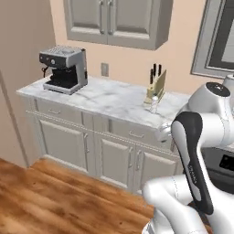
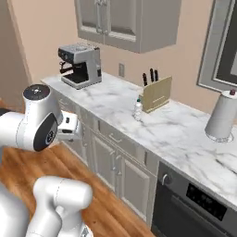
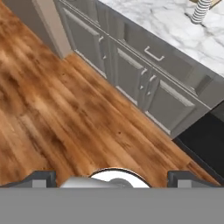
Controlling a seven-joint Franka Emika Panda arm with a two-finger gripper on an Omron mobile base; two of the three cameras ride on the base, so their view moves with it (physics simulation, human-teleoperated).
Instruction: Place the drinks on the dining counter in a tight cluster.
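Hand (image 3: 112, 177) wide, over bare wood floor (image 3: 52, 113); water bottle (image 2: 138, 109) near marble counter (image 2: 176, 132) edge.

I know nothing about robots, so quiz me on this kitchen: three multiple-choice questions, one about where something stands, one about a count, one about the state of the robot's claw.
1. Where does the small clear water bottle stand?
A. On the floor
B. On the marble counter, just in front of the wooden knife block
C. On top of the coffee machine

2. How many dark knife handles stick up from the knife block?
A. Three
B. One
C. Six

3. How is the gripper right now?
A. Shut on the bottle
B. Shut on nothing
C. Open and holding nothing

Answers:
1. B: both base views show the bottle on the counter at the foot of the block.
2. A: three dark handles rise above its top.
3. C: the hand view shows its two finger tips far apart over the wooden floor, nothing between them.
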